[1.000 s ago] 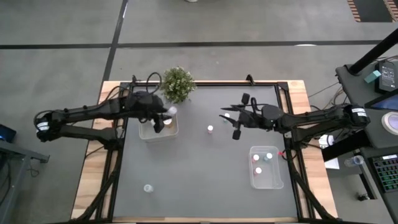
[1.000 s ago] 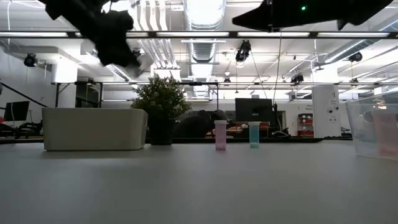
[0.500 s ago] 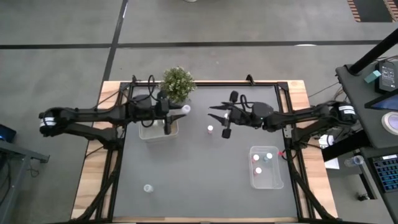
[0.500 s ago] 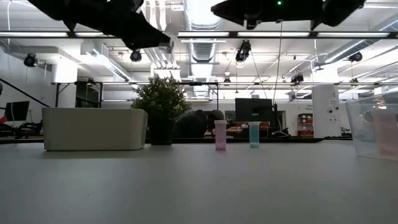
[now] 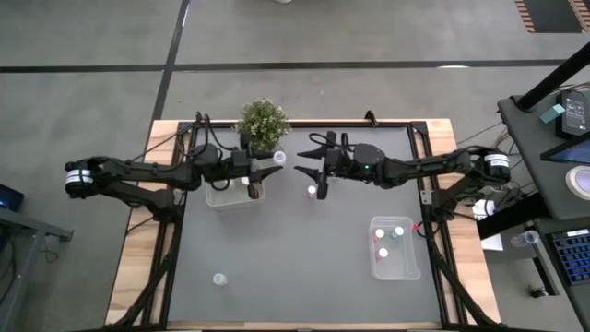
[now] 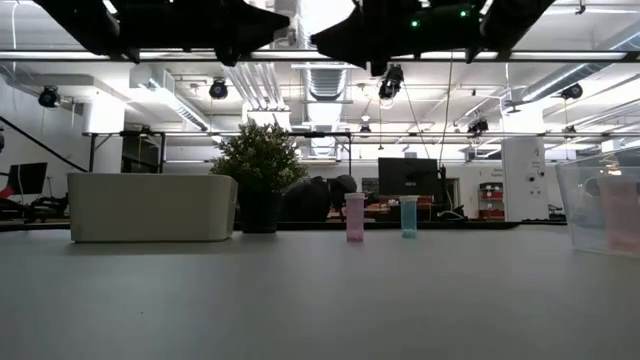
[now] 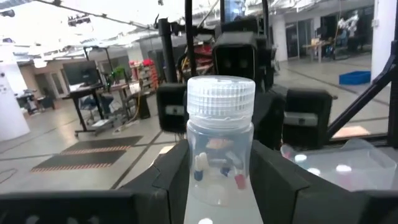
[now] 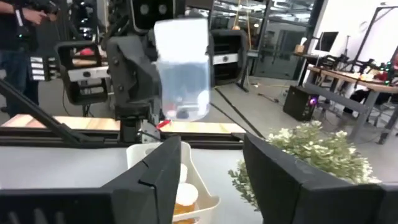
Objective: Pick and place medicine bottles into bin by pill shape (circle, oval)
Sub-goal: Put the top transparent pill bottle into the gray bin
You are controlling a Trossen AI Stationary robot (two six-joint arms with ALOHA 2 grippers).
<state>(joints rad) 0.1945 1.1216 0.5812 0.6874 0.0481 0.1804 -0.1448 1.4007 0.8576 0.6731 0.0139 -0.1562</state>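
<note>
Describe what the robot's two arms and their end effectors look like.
Both arms are slim, dark, jointed links with black cables looping along them, and each has a white band near the shoulder end. The left end effector and right end effector each end in two flat, black, angular fingers. A small green light glows on the right arm.

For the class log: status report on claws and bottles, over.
Left claw shut on bottle, held aloft facing right claw. Right claw open, empty. Three bottles on table. Nothing blocking.

We count two bins (image 5: 234, 194) (image 5: 395, 247), one plant (image 5: 263, 123), and nine visible bottles (image 5: 312, 192).
</note>
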